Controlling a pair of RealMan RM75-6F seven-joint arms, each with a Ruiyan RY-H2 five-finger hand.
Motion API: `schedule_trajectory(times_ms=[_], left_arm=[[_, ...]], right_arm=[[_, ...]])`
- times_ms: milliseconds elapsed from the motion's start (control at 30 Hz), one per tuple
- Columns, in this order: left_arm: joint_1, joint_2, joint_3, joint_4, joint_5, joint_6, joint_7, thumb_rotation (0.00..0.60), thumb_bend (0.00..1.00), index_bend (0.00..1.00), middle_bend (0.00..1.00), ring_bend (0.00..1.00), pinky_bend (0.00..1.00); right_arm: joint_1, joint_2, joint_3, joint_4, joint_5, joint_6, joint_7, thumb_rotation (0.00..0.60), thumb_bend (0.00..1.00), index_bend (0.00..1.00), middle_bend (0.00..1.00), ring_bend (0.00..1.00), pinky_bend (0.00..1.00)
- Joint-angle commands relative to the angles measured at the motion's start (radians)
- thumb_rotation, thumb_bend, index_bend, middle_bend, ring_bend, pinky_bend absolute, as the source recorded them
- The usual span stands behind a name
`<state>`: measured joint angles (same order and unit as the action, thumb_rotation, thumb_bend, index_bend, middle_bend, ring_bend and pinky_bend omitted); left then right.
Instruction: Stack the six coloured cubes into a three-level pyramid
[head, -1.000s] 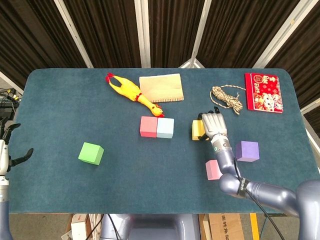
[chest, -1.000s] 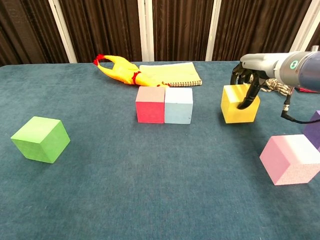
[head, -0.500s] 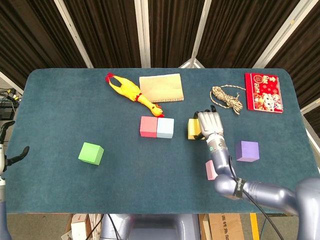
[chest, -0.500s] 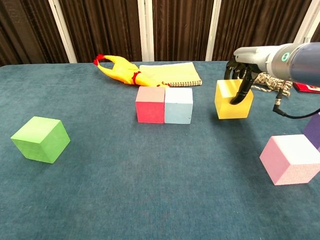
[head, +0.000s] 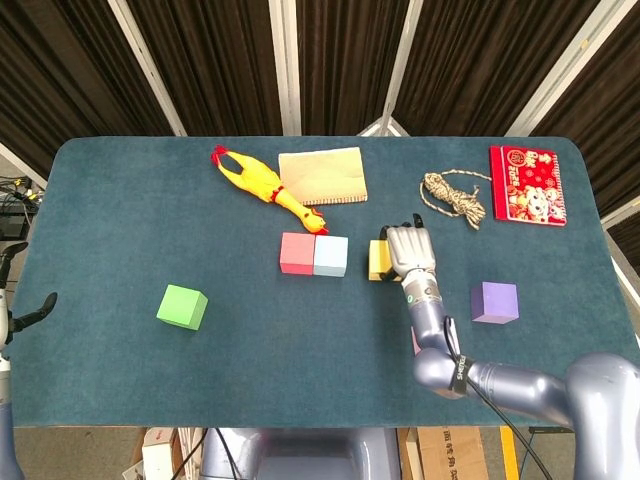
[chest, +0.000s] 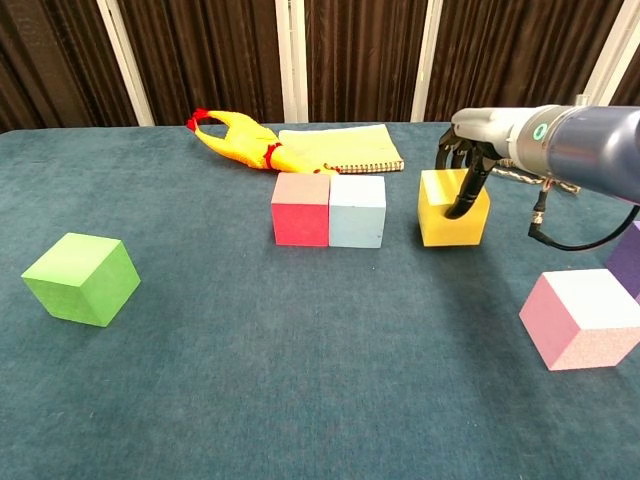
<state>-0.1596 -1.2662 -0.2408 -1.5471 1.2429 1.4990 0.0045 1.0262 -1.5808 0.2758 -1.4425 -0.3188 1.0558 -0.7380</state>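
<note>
Right robot hand (chest: 463, 170) palm-down, fingers curled over yellow cube (chest: 450, 212).

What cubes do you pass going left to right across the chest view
green cube → red cube → light blue cube → yellow cube, held by the right robot hand → pink cube

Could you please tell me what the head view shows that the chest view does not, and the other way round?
Only the head view shows the red booklet, the whole rope coil, the whole purple cube and the left hand at the table's edge. Only the chest view shows the pink cube clearly. Both show the right hand gripping the yellow cube, the red cube touching the light blue cube, the green cube, rubber chicken and notebook.
</note>
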Motion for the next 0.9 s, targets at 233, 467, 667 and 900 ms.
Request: schedule_trajectory(times_ms=[233, 467, 667, 900], left_arm=[[0.001, 0.001, -0.003, 0.003, -0.002, -0.001, -0.007, 0.6, 0.28, 0.19, 0.0, 0.0, 0.0], [0.0, -0.002, -0.006, 0.007, -0.008, -0.005, -0.008, 0.6, 0.28, 0.19, 0.0, 0.0, 0.0], [-0.001, -0.003, -0.007, 0.009, -0.01, -0.008, -0.006, 0.6, 0.28, 0.19, 0.0, 0.0, 0.0], [-0.002, -0.005, -0.009, 0.012, -0.012, -0.01, -0.007, 0.6, 0.28, 0.19, 0.0, 0.0, 0.0]], right_arm=[[0.018, -0.041, 0.016, 0.038, 0.028, 0.009, -0.028, 0.6, 0.27, 0.39, 0.42, 0.25, 0.0], [0.027, -0.062, 0.024, 0.053, 0.035, 0.005, -0.045, 0.6, 0.27, 0.39, 0.42, 0.25, 0.0], [0.035, -0.077, 0.034, 0.069, 0.043, 0.009, -0.057, 0.6, 0.27, 0.39, 0.42, 0.25, 0.0], [0.045, -0.09, 0.05, 0.075, 0.056, 0.015, -0.074, 0.6, 0.27, 0.39, 0.42, 0.25, 0.0]])
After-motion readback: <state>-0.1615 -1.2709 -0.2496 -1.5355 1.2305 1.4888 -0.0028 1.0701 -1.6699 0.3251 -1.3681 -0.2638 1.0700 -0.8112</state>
